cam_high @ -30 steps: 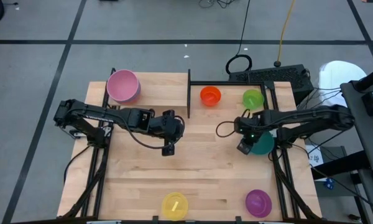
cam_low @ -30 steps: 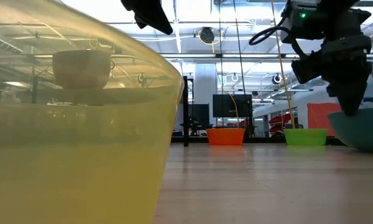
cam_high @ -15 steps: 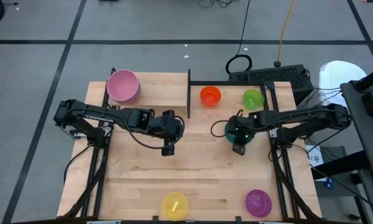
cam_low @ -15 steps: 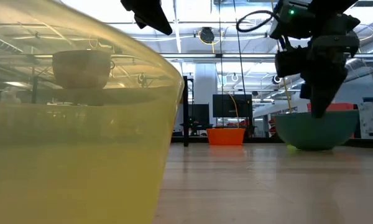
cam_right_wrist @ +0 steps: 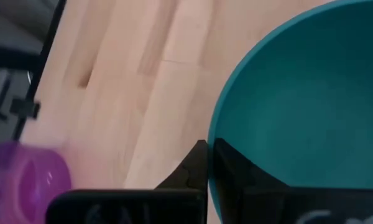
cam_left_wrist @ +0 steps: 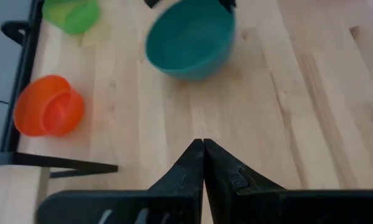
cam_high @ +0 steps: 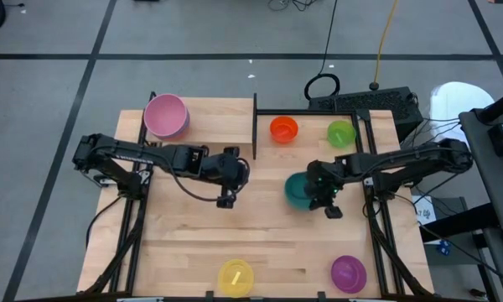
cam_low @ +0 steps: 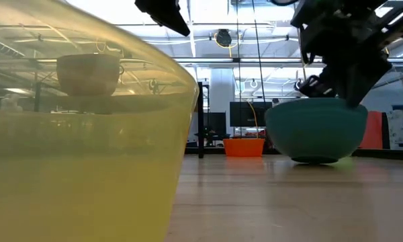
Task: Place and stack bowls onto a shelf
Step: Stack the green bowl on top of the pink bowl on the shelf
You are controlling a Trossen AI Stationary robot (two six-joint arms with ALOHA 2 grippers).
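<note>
— What is the worktop (cam_high: 260, 243) like?
— It is pale wood boards. A thin black upright (cam_high: 255, 126) stands at the far side. The floor around is grey with dark lines, and a black cable loop (cam_high: 322, 85) lies on it. Looking low across the wood, you see a big room with bright ceiling lights.

— Where are the bowls?
— The pink bowl (cam_high: 165, 115) is at the far left corner. The orange bowl (cam_high: 283, 128) and the green bowl (cam_high: 341, 132) sit at the far side, right of the upright. The yellow bowl (cam_high: 235, 276) and the purple bowl (cam_high: 348, 273) are at the near edge.

— And the teal bowl (cam_high: 298, 190)?
— It is right of the middle, tipped on the wood. The right hand (cam_right_wrist: 206, 163) pinches its rim, one finger inside and one outside.

— And the left hand (cam_left_wrist: 203, 163)?
— It hangs over the middle, fingers pressed together, holding nothing. The teal bowl is well apart from it.
</note>
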